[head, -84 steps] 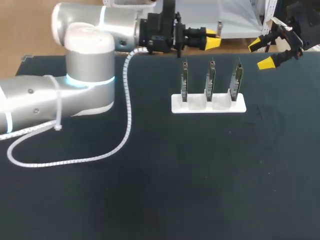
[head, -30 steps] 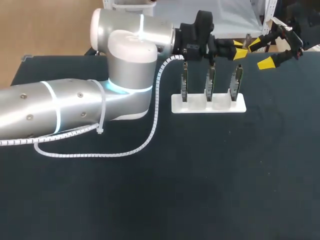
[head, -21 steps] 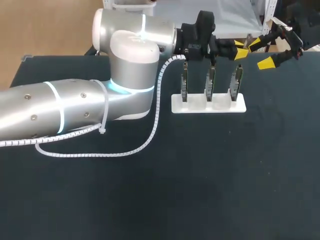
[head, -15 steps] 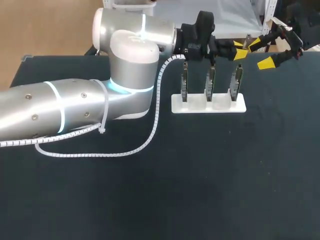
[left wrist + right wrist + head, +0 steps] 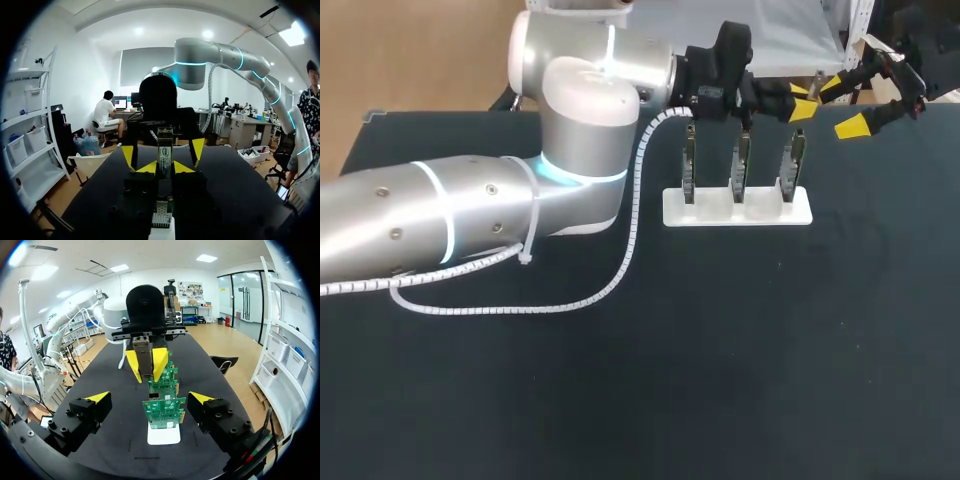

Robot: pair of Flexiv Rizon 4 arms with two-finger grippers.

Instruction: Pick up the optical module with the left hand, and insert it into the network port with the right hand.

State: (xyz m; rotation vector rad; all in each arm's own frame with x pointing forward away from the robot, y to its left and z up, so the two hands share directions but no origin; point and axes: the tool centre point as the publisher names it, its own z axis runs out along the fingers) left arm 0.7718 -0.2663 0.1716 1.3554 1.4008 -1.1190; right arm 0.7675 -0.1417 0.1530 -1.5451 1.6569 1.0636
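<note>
Within left end effector [image 5: 163, 161], optical module [image 5: 164, 151]

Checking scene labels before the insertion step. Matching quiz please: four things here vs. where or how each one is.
1 module
2 circuit boards
3 white stand
4 spiral cable

A holding the boards up
B looping off the left arm
C gripped in the left jaws
D upright, three in a row

Pairs: 1-C, 2-D, 3-A, 4-B

Table [image 5: 720, 380]: dark matte top.
White slotted stand [image 5: 720, 213] rests flat on it near the far edge, right of centre.
</note>
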